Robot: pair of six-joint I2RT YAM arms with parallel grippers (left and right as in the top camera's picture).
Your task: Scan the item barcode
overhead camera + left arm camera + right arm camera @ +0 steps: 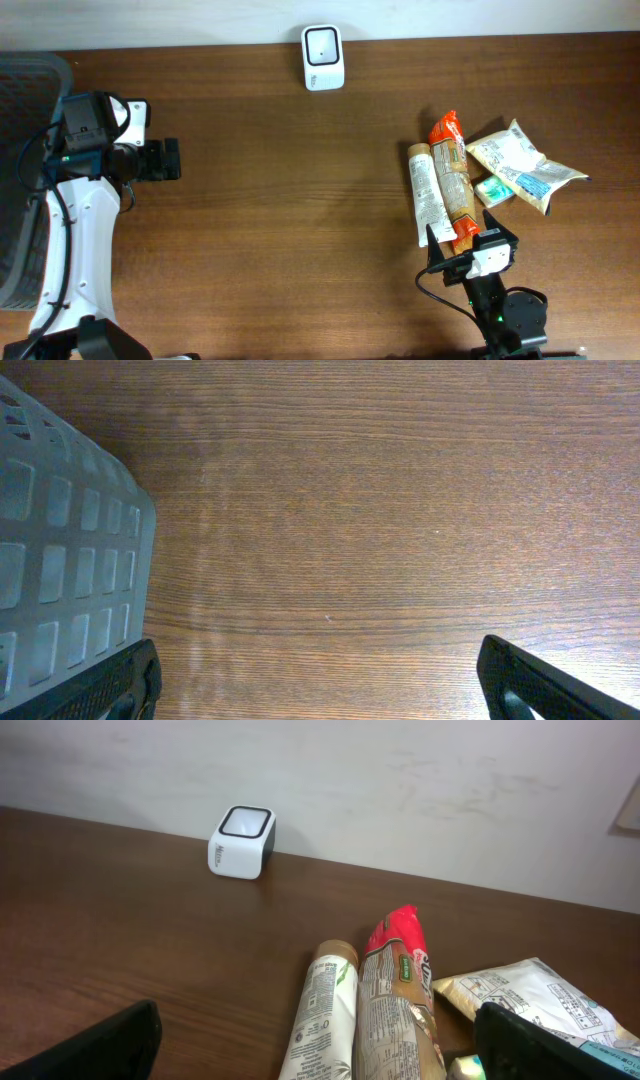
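Right gripper (pixel 468 240), jaws spread wide and empty, over the near end of snack pack (pixel 452 165); white tube (pixel 427 195) alongside; pouch (pixel 520 165) just beyond. Left gripper (pixel 172 160), likewise wide and empty, beside grey basket (pixel 20 120); scanner (pixel 323 57) at the far edge of the table (pixel 280 200).

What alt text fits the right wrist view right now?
A white barcode scanner stands at the far edge of the wooden table by the wall; nearer lie a white tube, a red-topped snack pack and a pale pouch, with the dark fingers of the open right gripper framing the bottom corners.
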